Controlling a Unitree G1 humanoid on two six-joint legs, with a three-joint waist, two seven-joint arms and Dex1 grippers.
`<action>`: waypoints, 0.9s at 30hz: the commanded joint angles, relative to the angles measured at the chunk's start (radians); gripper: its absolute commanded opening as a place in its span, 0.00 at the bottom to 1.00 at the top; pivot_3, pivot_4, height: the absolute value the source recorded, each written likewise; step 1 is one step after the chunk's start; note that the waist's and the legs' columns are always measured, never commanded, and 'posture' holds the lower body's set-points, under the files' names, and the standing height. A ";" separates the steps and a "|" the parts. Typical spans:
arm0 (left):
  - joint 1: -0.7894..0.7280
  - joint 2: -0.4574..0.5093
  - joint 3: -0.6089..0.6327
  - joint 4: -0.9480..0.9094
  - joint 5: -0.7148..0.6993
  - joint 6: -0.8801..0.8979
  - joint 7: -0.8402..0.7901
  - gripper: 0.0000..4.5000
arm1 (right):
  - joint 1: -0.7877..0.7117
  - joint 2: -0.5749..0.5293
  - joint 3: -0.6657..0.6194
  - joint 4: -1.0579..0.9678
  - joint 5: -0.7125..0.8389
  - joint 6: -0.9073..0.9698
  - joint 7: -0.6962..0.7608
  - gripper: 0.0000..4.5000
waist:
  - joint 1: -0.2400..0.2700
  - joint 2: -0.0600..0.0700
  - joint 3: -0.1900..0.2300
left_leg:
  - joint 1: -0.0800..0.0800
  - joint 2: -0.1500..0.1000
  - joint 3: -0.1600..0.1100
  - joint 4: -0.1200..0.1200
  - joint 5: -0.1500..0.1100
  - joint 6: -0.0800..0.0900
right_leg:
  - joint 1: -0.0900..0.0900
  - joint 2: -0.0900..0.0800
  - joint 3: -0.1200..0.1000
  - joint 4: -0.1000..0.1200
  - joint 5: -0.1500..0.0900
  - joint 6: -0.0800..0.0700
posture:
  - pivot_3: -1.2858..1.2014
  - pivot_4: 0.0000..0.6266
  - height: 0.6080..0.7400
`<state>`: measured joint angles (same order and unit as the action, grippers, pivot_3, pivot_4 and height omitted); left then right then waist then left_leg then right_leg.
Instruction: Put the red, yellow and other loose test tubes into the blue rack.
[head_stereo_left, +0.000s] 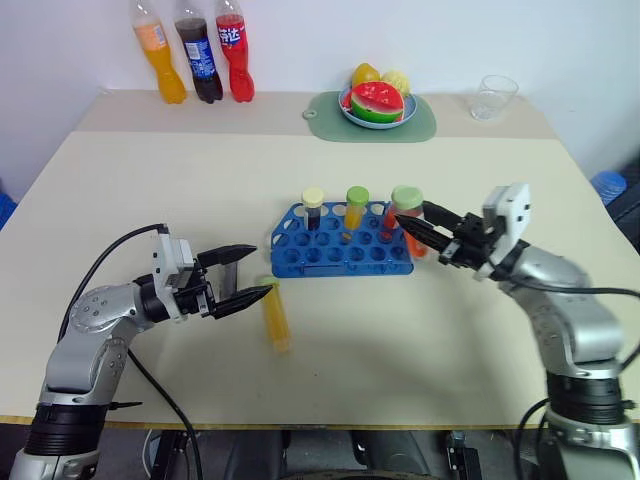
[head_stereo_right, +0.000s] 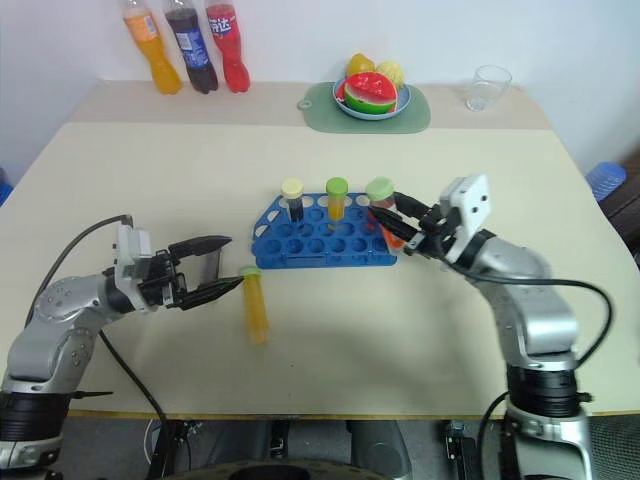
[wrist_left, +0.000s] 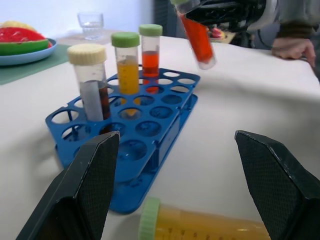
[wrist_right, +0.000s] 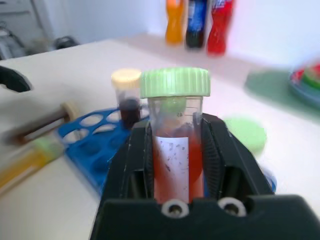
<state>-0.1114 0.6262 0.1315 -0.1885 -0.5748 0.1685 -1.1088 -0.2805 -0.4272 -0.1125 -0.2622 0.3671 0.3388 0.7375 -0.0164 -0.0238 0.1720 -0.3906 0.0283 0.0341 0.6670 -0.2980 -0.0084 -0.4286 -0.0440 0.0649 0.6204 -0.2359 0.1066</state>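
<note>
Red test tube (wrist_right: 176, 150), pinched upright by right gripper (head_stereo_left: 432, 232): align vertically over an empty blue rack (head_stereo_left: 340, 262) hole before lowering.

Pale beige table (head_stereo_left: 150, 180) with a darker strip along its far edge, set against a plain white wall (head_stereo_left: 420, 35). At the far edge: three soft-drink bottles (head_stereo_left: 195, 55) (orange, dark cola, red), a green mat (head_stereo_left: 425, 125) bearing a blue plate (head_stereo_left: 352, 115) of toy fruit (head_stereo_left: 377, 98), and a clear glass cup (head_stereo_left: 493, 96). Even, diffuse light; a blue object (head_stereo_left: 608, 186) sits beyond the table's right edge.
</note>
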 joint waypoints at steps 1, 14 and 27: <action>-0.009 0.000 0.009 -0.003 0.008 -0.021 0.003 0.85 | -0.001 0.033 0.004 0.016 -0.029 -0.102 -0.042 0.18 | 0.000 0.000 0.000 | 0.000 0.000 0.000 0.000 0.000 0.000 | 0.000 -0.001 0.000 0.000 0.000 0.000 | 0.52 0.24 1.00; 0.019 -0.011 0.021 -0.027 0.011 -0.027 0.037 0.85 | 0.003 0.077 0.066 0.174 -0.084 -0.280 -0.064 0.18 | -0.001 0.000 0.000 | 0.001 -0.001 0.000 0.000 0.000 0.000 | 0.000 -0.001 0.000 0.004 0.000 0.000 | 0.52 0.24 1.00; 0.033 -0.023 0.020 -0.039 0.009 -0.028 0.062 0.85 | 0.058 0.216 0.045 0.368 -0.100 -0.576 -0.131 0.18 | -0.021 0.000 -0.001 | 0.007 0.000 0.000 0.000 0.001 -0.001 | 0.002 -0.001 0.000 0.009 0.000 -0.001 | 0.52 0.24 1.00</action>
<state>-0.0812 0.6052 0.1336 -0.1988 -0.5608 0.1593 -1.0479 -0.2450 -0.2115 -0.0554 0.0694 0.2786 -0.2126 0.6153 -0.0374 -0.0239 0.1713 -0.3834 0.0279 0.0340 0.6674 -0.2971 -0.0098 -0.4259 -0.0446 0.0653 0.6295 -0.2363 0.1058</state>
